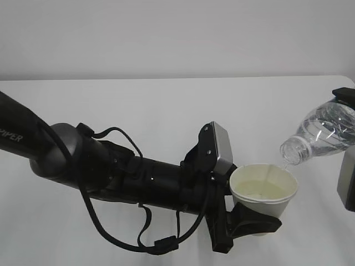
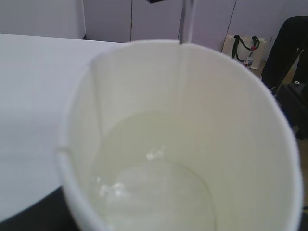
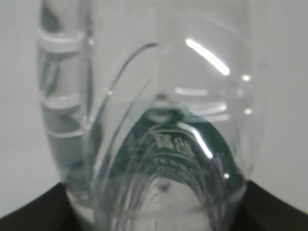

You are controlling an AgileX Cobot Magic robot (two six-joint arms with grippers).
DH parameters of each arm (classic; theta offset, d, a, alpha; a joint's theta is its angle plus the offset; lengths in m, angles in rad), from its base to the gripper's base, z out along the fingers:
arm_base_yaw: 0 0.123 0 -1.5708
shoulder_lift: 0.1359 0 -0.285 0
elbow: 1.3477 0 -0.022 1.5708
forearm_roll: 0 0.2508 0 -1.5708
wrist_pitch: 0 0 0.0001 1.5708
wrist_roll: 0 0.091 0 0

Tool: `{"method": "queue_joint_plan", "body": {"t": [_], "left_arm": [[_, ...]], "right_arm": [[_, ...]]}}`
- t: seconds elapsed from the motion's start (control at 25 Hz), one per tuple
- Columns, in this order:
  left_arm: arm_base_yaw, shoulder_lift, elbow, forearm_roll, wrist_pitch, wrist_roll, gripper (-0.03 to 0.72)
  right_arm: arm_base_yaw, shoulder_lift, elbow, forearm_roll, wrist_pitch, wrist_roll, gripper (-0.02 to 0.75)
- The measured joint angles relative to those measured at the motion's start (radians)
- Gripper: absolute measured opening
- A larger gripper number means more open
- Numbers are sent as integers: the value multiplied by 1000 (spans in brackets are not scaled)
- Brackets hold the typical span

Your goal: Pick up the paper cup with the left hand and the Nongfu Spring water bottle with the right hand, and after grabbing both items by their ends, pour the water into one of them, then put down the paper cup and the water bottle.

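- The left hand [image 1: 252,219] grips the paper cup [image 1: 263,195] low on its wall; the black fingers [image 1: 256,221] are clamped around the lower part of the cup, which stands upright above the white table [image 1: 166,111].
- The paper cup holds a pale pool of water [image 2: 159,187] that covers its bottom; the wrist view looks straight into the cup, with the rolled rim filling most of the frame.
- The Nongfu Spring water bottle [image 1: 324,133] is tilted, with its uncapped neck pointing down and to the left, just above the far right edge of the cup rim.
- A thin stream runs from the bottle mouth down the inner wall of the cup.
- The right hand [image 1: 349,160] is only partly in view at the right edge; it grips the bottle by its base end, and the green label shows through the clear wall [image 3: 159,144].
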Motion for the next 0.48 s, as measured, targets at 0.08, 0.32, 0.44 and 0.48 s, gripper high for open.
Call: {"method": "queue_joint_plan", "body": {"t": [0.08, 0.32, 0.44, 0.48], "left_arm": [[0, 0, 0, 0, 0, 0, 441], [0, 0, 0, 0, 0, 0, 441], [0, 0, 0, 0, 0, 0, 441], [0, 0, 0, 0, 0, 0, 441]], "right_arm": [[0, 0, 0, 0, 0, 0, 454], [0, 0, 0, 0, 0, 0, 454], [0, 0, 0, -2, 0, 0, 454], [0, 0, 0, -2, 0, 0, 454]]}}
